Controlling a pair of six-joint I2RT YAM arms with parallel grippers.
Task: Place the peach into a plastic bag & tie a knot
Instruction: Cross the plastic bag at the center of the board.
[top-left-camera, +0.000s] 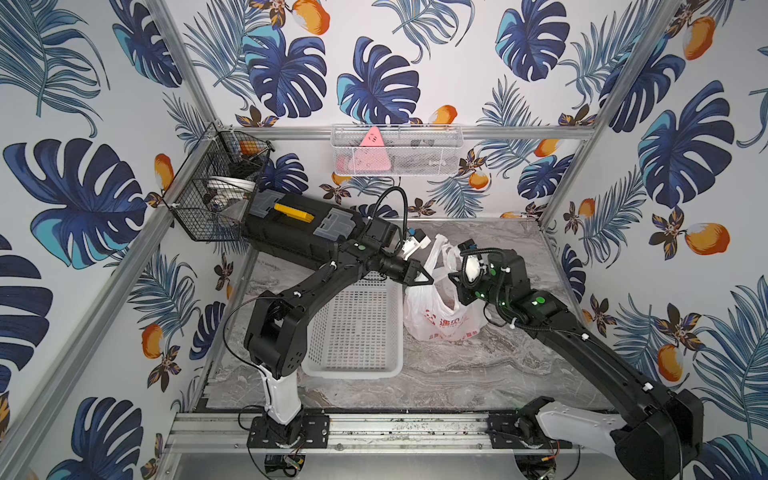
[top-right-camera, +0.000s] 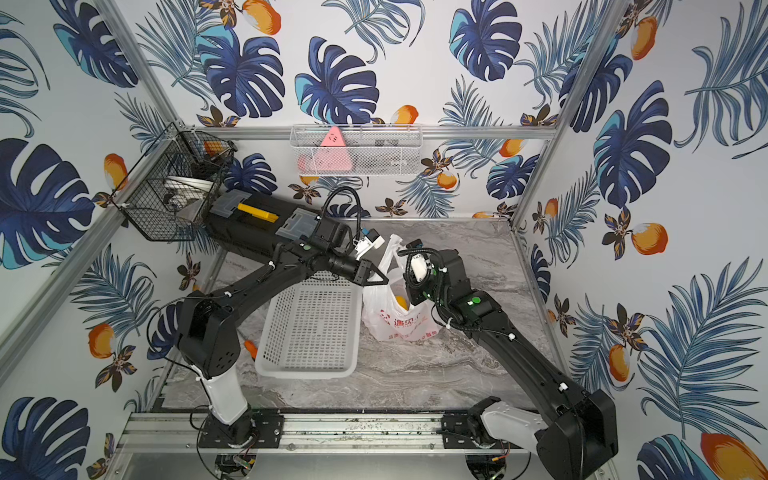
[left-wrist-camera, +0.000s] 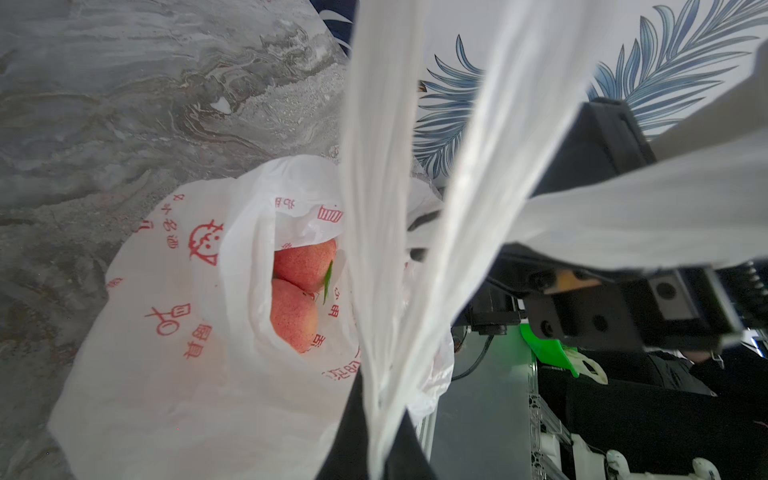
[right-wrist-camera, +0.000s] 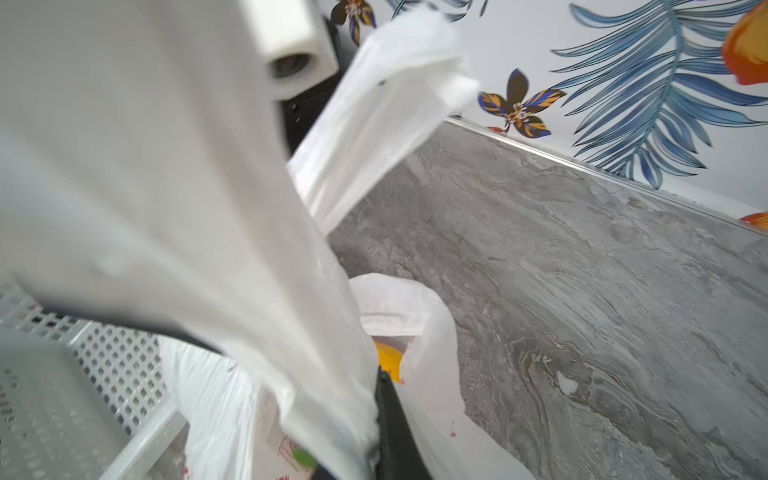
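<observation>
The plastic bag (top-left-camera: 440, 322), thin white with red lettering, stands on the marble table to the right of the white basket in both top views. Through its open mouth the pink peach (left-wrist-camera: 299, 291) with a green leaf lies inside. A yellow-orange thing (right-wrist-camera: 388, 361) also shows in the bag. My left gripper (left-wrist-camera: 380, 401) is shut on one bag handle (left-wrist-camera: 386, 208), stretched up from the bag. My right gripper (right-wrist-camera: 372, 415) is shut on the other handle (right-wrist-camera: 232, 232), just right of the left gripper (top-left-camera: 429, 280). A knot is not in view.
A white perforated basket (top-left-camera: 353, 328) stands directly left of the bag, under my left arm. A black toolbox (top-left-camera: 299, 228) lies at the back left, beside a black wire basket (top-left-camera: 208, 199). A white mesh shelf (top-left-camera: 397, 151) hangs on the back wall.
</observation>
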